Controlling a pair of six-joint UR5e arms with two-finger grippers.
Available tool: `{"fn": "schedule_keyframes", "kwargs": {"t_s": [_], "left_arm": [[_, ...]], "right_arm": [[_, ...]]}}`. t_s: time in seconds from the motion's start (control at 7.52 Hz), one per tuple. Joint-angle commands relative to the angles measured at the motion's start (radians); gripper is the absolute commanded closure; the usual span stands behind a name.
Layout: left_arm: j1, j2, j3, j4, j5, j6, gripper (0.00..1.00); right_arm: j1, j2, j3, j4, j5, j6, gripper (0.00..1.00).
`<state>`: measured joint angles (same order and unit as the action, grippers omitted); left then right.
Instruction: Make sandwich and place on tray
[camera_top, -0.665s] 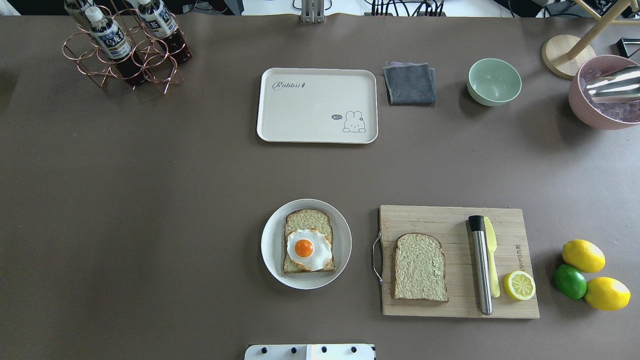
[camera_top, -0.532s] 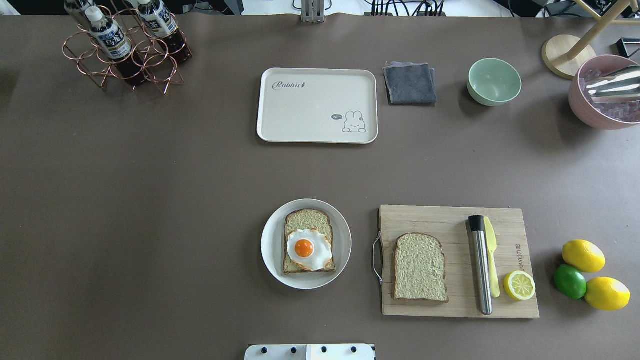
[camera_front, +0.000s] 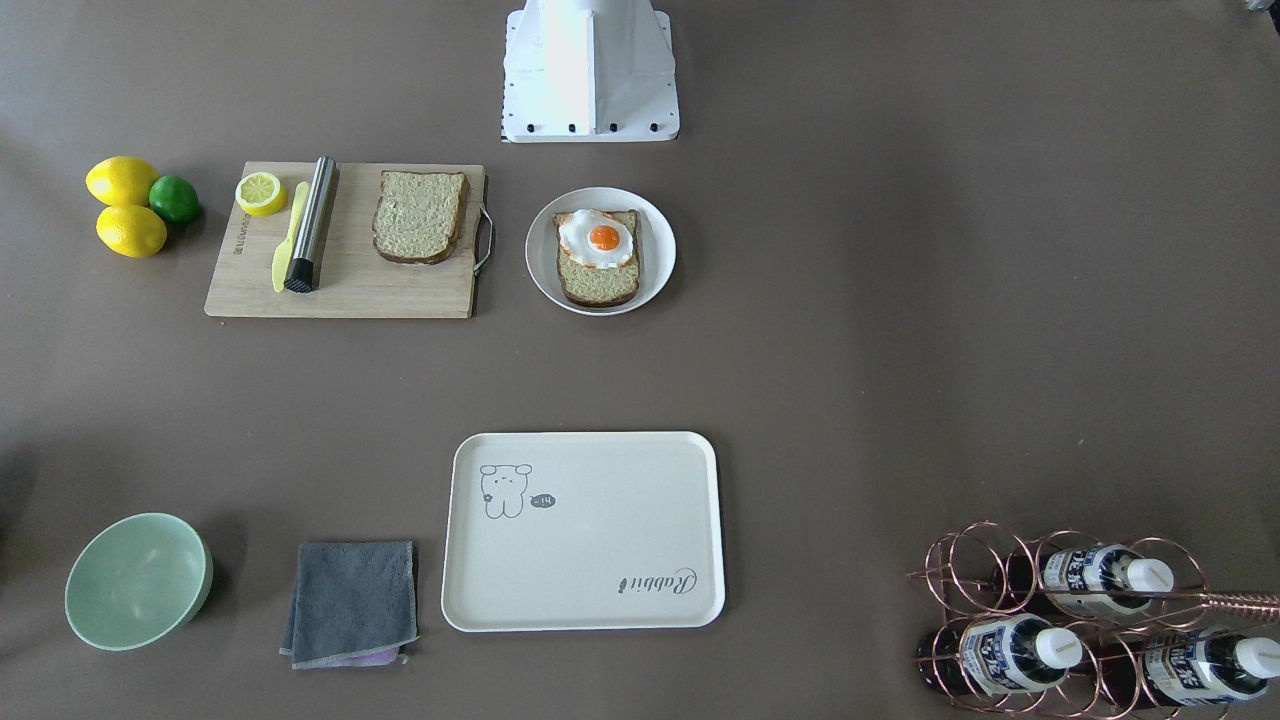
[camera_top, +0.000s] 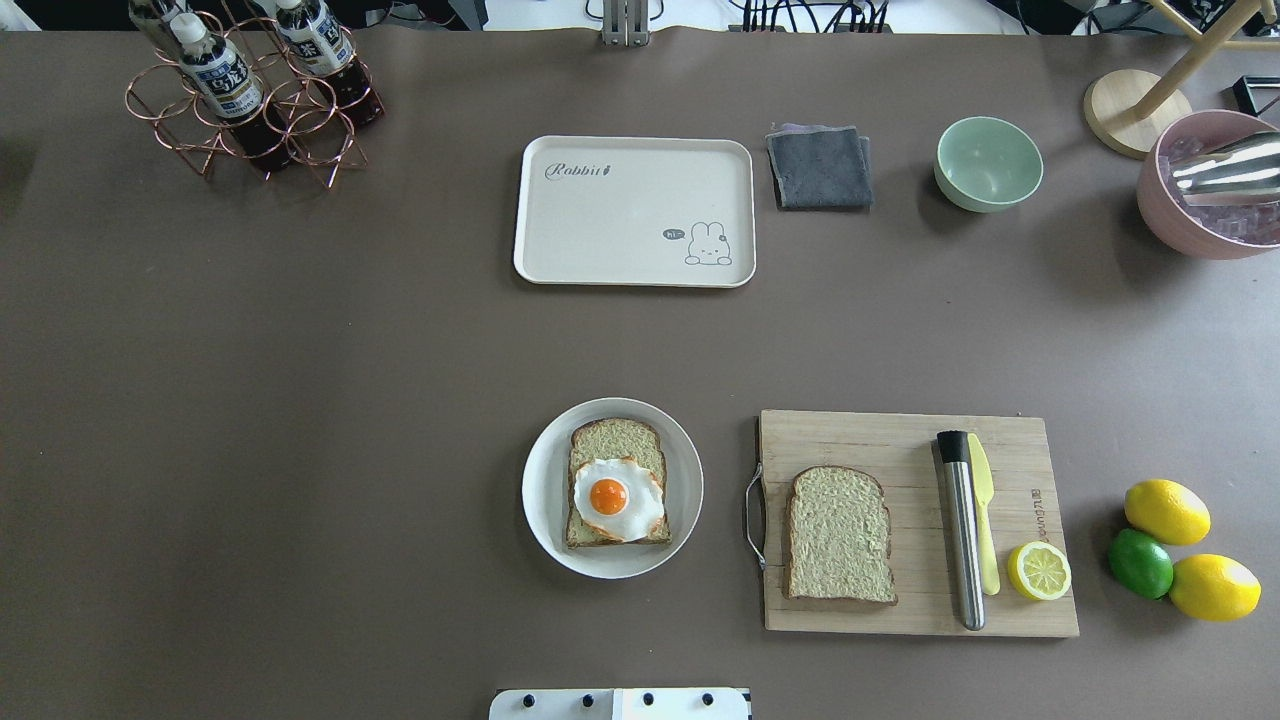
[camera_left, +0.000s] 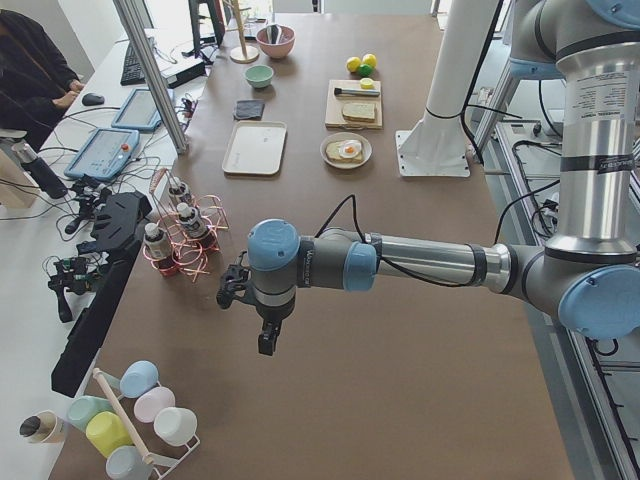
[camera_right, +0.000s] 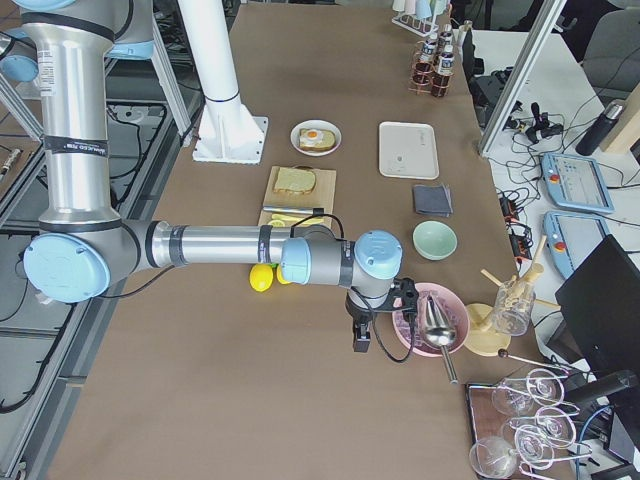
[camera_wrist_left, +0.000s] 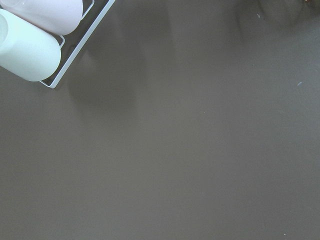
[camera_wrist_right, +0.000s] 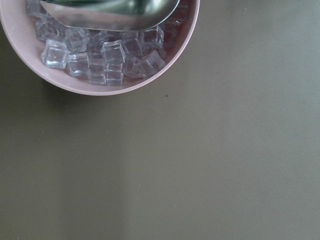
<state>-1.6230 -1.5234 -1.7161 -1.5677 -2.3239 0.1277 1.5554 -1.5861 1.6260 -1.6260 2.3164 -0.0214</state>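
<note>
Nearest the edge by the robot's base I see the plate (camera_top: 545, 490), holding one bread slice (camera_top: 618, 438) with the egg (camera_top: 618, 498) on top, uncovered. Just to its right, the second slice (camera_top: 838, 535) lies flat on the cutting board (camera_top: 900, 440). Toward the far edge, mid-table, the tray (camera_top: 620, 215) sits well apart from both. The left gripper (camera_left: 265, 345) hangs over the worktop's left end and the right gripper (camera_right: 360, 342) over the right end, beside the pink ice bowl (camera_top: 1165, 225). I cannot tell how either one's jaws stand.
</note>
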Motion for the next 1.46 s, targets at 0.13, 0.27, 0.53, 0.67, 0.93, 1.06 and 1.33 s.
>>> {"fn": "schedule_keyframes", "kwargs": {"t_s": [0.13, 0.27, 0.53, 0.67, 0.93, 1.06, 1.33], "left_arm": [[0.000, -0.001, 0.000, 0.001, 0.001, 0.000, 0.02], [0.000, -0.001, -0.002, 0.001, 0.001, 0.000, 0.02], [0.000, -0.001, 0.000, 0.003, 0.001, 0.000, 0.02], [0.000, -0.001, -0.002, 0.003, 0.001, 0.000, 0.02], [0.000, 0.000, 0.000, 0.003, 0.000, 0.000, 0.02], [0.000, 0.000, 0.001, 0.003, 0.000, 0.000, 0.02], [0.000, 0.002, -0.005, 0.003, 0.000, 0.000, 0.02]], "right_arm": [[0.000, -0.005, 0.000, 0.000, 0.015, 0.000, 0.00], [0.000, -0.006, 0.000, 0.000, 0.015, 0.000, 0.00], [0.000, -0.006, 0.000, 0.000, 0.017, -0.003, 0.00], [0.000, -0.009, 0.003, 0.000, 0.023, -0.006, 0.00], [0.000, -0.012, 0.005, 0.002, 0.023, -0.006, 0.00], [0.000, -0.014, 0.008, 0.000, 0.023, -0.006, 0.00], [0.000, -0.012, 0.009, 0.002, 0.027, -0.008, 0.00]]}}
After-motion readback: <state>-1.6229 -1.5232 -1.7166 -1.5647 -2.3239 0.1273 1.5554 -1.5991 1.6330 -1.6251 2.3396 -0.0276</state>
